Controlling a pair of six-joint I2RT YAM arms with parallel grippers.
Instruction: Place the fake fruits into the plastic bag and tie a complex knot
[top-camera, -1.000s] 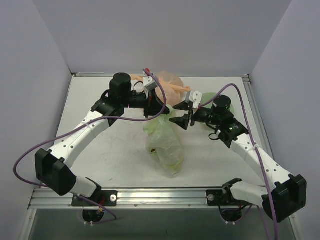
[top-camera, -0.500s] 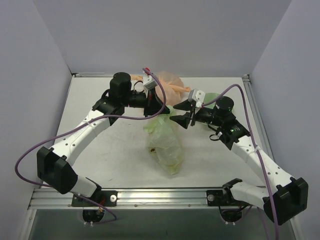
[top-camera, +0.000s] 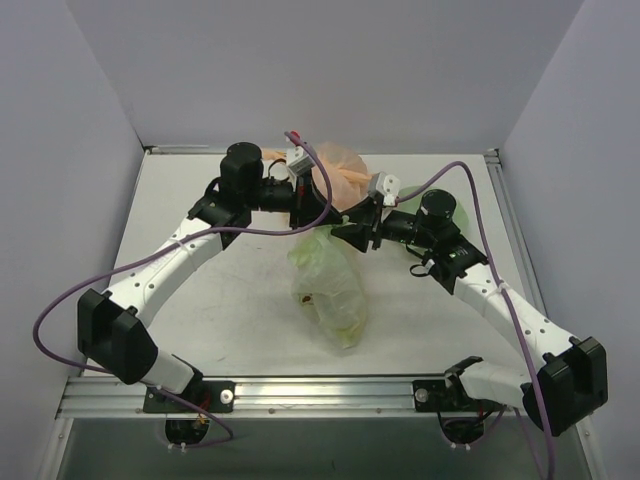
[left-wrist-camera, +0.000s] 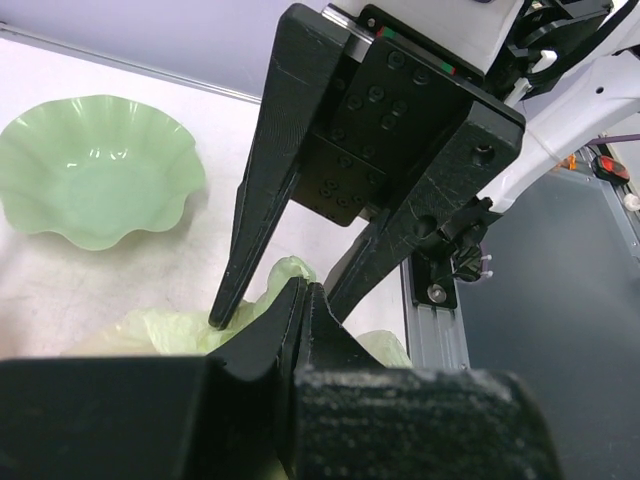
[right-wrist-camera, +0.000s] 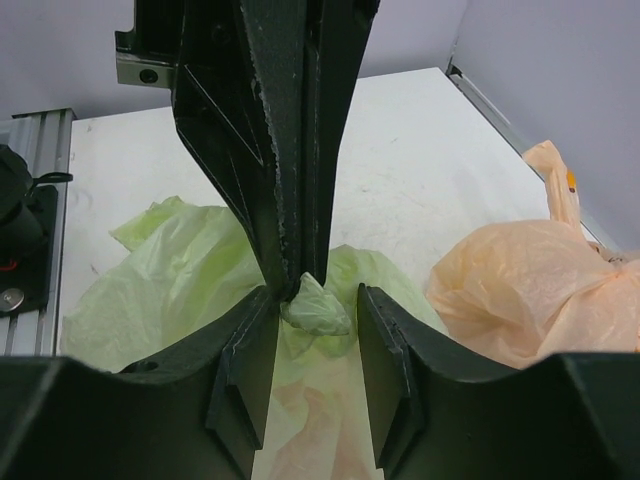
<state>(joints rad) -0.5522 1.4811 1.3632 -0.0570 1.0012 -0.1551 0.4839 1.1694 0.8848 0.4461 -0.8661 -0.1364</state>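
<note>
**Top view.** I see the left gripper (top-camera: 326, 216) and the right gripper (top-camera: 346, 228) meeting tip to tip, just toward 12 o'clock from the centre of the white table (top-camera: 230, 300). The thin, translucent pale green plastic bag (top-camera: 330, 285) is gathered up to that point. Its body lies toward 6 o'clock and stops short of the aluminium rail (top-camera: 330, 385) at the near edge. The fake fruits (top-camera: 308, 298) show only as a dark reddish spot through the film. A peach-orange translucent knotted bag (top-camera: 340, 165) sits at 12 o'clock, just beside the left wrist. Bare table lies open toward 9 o'clock. At 3 o'clock the right arm runs near the table edge.

**Left wrist view.** The left gripper (left-wrist-camera: 303, 300) has its fingers pressed together, with green bag (left-wrist-camera: 170, 330) film on either side of the tips. The right gripper (left-wrist-camera: 272, 308) straddles those tips with its fingers spread. A pale green wavy-edged dish (left-wrist-camera: 95, 175) stands at 10 o'clock, apart from the bag.

**Right wrist view.** The right gripper (right-wrist-camera: 317, 330) is parted to a moderate gap around a tuft of the green bag (right-wrist-camera: 180, 270). I cannot tell whether its pads touch the tuft. The left gripper (right-wrist-camera: 297, 275) comes down from 12 o'clock and pinches that tuft. The peach-orange bag (right-wrist-camera: 520, 290) lies at 3 o'clock, near the far table edge.
</note>
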